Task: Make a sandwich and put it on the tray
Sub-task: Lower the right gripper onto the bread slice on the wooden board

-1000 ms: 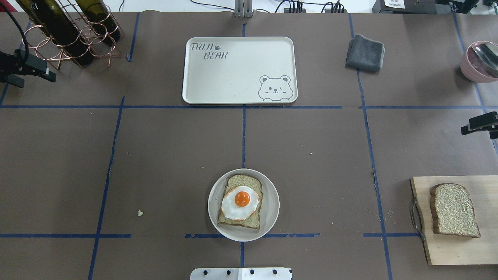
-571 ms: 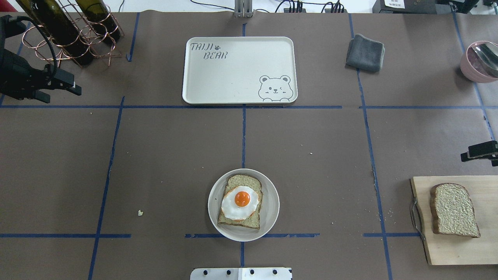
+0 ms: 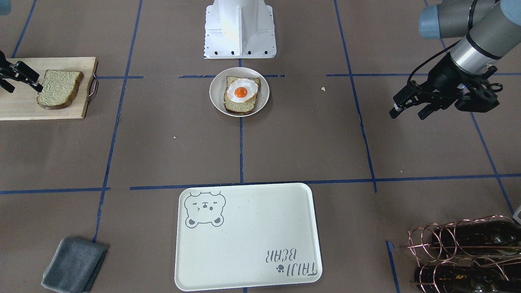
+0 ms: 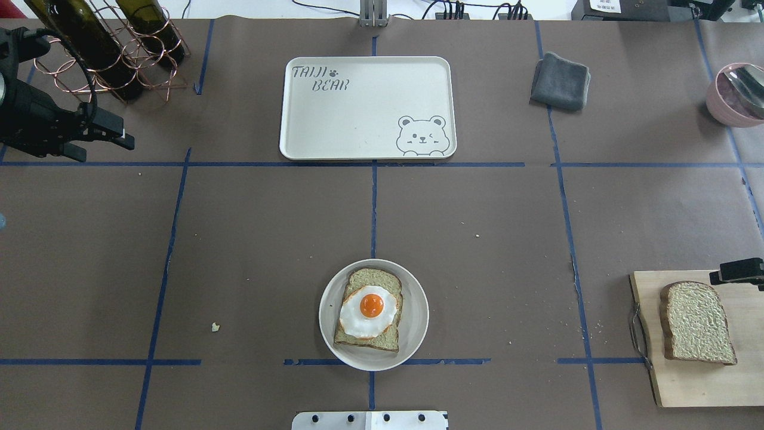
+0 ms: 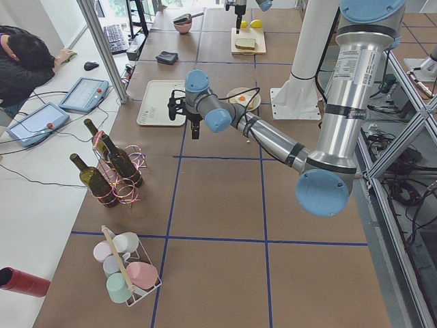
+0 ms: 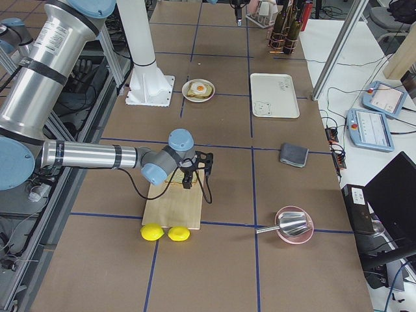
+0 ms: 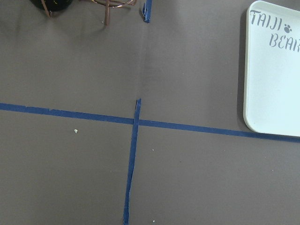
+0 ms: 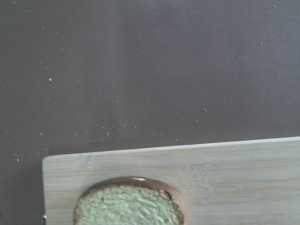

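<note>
One bread slice with the fried egg (image 4: 371, 306) on top lies on a round white plate (image 4: 418, 322) near the robot's base. The second bread slice (image 4: 697, 322) lies on a wooden board (image 4: 698, 382) at the right; it also shows in the right wrist view (image 8: 129, 206). The cream bear tray (image 4: 358, 113) lies bare at the far middle. My right gripper (image 3: 22, 87) is open and empty, above the board's far edge just beyond that slice. My left gripper (image 3: 407, 114) is open and empty at the far left, well away from the tray.
A copper wine rack with dark bottles (image 4: 101, 48) stands just behind the left gripper. A grey folded cloth (image 4: 560, 80) lies right of the tray. A pink bowl with a metal scoop (image 4: 734, 95) sits at the far right. Two lemons (image 6: 166, 233) lie past the board.
My right gripper has moved toward the robot, from open table to over the board's far edge by the bread slice. My left gripper has moved further in over the table from the left edge.
</note>
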Robot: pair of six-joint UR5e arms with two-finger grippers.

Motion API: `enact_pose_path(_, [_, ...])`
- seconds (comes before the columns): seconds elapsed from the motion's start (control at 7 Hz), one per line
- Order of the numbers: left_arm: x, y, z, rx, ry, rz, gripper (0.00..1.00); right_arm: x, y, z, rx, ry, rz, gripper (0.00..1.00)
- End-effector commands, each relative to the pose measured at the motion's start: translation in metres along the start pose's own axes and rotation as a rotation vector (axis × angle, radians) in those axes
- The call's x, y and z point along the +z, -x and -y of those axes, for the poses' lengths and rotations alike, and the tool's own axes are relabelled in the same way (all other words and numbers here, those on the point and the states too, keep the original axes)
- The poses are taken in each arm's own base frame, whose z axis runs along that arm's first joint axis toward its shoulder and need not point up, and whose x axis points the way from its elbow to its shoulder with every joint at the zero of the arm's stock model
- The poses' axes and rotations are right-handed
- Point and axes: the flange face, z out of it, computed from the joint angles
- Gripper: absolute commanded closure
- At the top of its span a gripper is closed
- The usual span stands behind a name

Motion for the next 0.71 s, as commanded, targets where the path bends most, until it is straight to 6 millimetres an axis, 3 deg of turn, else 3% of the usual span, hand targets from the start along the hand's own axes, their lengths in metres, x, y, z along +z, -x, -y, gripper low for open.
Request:
enact_pose_path(0.0, [-0.002, -0.004, -0.002, -0.021, -0.001, -0.007, 0.0, 0.021, -0.011, -0.02, 0.01, -0.015, 0.037, 0.0])
enact_pose_path(0.57, [-0.001, -0.004, -0.002, -0.021, 0.001, -0.005, 0.0, 0.033, -0.009, -0.039, -0.03, 0.028, 0.017, 0.0])
